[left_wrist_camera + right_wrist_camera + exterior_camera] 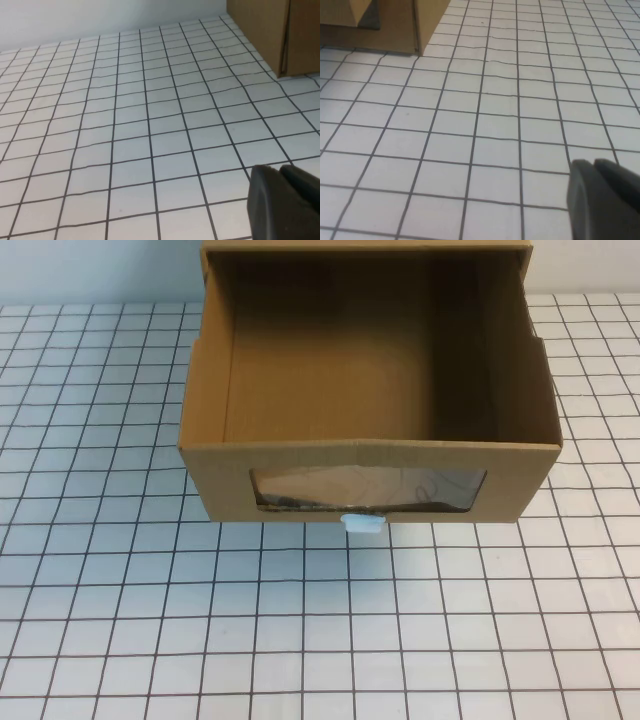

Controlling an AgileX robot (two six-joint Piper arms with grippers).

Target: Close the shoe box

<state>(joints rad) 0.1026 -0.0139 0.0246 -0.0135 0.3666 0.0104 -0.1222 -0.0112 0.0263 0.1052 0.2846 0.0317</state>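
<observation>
The shoe box (370, 455) was plain brown cardboard, darker inside its drawer, with a clear window (368, 490) in front and a small white pull tab (361, 524) below it. The table (110, 570) was white, crossed by a dark grid of thin lines. The left gripper (282, 202) was dull black above that grid, the brown box far ahead of it; the right gripper (600, 200) was likewise black.

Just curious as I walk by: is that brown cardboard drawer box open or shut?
Open. The brown cardboard drawer box is pulled out toward the camera, its bare inside showing from above.
</observation>
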